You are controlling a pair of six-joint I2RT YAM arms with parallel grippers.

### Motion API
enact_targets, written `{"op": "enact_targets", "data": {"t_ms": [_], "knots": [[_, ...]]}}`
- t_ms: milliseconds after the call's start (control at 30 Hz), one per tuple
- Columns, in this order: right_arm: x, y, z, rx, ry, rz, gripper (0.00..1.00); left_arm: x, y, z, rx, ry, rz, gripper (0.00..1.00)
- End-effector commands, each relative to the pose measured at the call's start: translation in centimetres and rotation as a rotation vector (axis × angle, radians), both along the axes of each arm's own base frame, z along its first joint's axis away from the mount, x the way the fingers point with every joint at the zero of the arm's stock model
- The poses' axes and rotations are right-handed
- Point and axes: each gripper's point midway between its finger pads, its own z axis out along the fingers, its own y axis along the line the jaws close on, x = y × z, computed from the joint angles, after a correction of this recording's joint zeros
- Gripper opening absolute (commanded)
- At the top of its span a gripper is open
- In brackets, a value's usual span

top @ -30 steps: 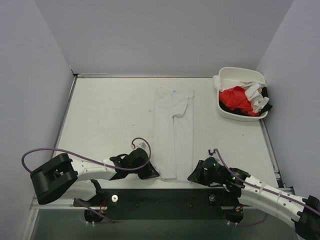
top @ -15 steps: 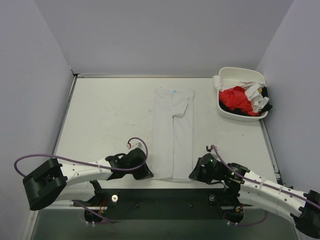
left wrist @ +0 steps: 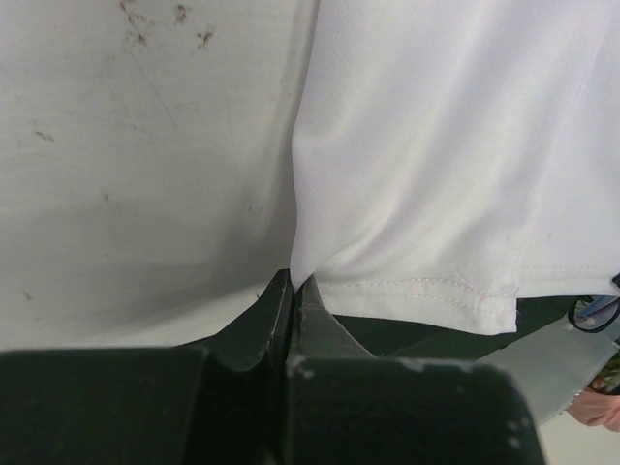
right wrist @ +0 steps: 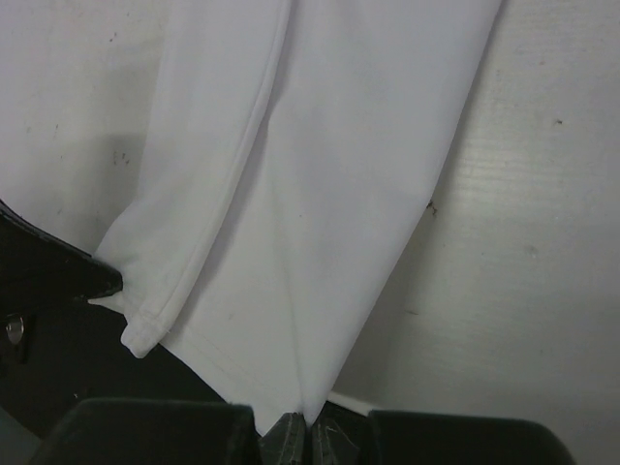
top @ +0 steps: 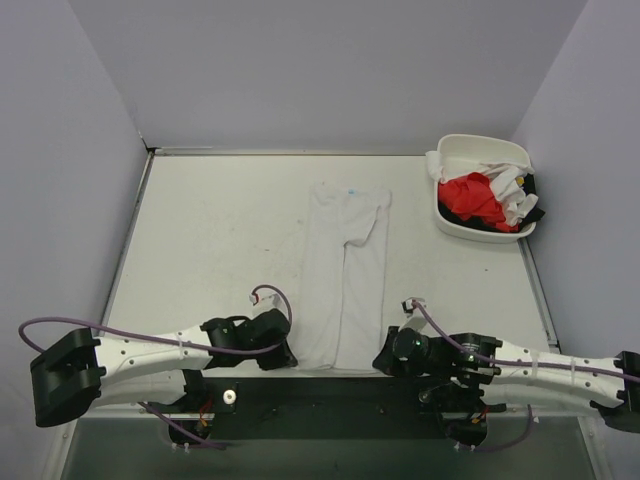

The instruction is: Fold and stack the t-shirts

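The left gripper and right gripper (the right only just clamped) each pinch a hem corner of the white shirt, which has slid nearer, probably ready for folding.

White t-shirt: matt, smooth fine-knit cloth with a stitched hem. Red t-shirt: matt cloth too. Table: matt off-white top, scuffed, dark specks. Tub: smooth white plastic, slight sheen. Left gripper and right gripper: matt black plastic, faintly grainy. Arm shells: glossy white plastic.
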Motion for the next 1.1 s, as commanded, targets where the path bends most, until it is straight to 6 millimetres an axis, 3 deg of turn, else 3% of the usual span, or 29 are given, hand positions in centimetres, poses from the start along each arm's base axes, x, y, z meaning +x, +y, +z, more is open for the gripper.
{"op": "enact_targets", "data": {"t_ms": [0, 133, 400, 733, 867, 933, 1067], "knots": [[-0.1, -0.6, 0.5, -0.054, -0.056, -0.051, 0.00, -0.3, 0.3, 1.0, 0.030, -0.032, 0.028, 0.00], [0.4, -0.4, 1.4, -0.083, -0.116, -0.052, 0.00, -0.1, 0.2, 1.9, 0.036, -0.058, 0.022, 0.00], [3.5, 0.1, 4.6, -0.132, -0.290, -0.059, 0.00, 2.4, -0.6, 5.7, 0.047, -0.177, 0.011, 0.00], [7.0, -0.1, 6.4, -0.167, -0.349, -0.081, 0.00, 6.5, -0.9, 6.6, 0.038, -0.230, 0.020, 0.00], [8.8, -0.6, 7.1, -0.181, -0.368, -0.101, 0.00, 9.4, -2.3, 8.0, -0.012, -0.288, -0.002, 0.00], [9.8, -0.7, 7.2, -0.181, -0.368, -0.115, 0.00, 10.3, -2.9, 7.7, 0.000, -0.292, -0.009, 0.00], [11.1, -0.5, 6.9, -0.167, -0.354, -0.134, 0.00, 12.5, -5.7, 9.8, -0.061, -0.335, -0.038, 0.00]]}}
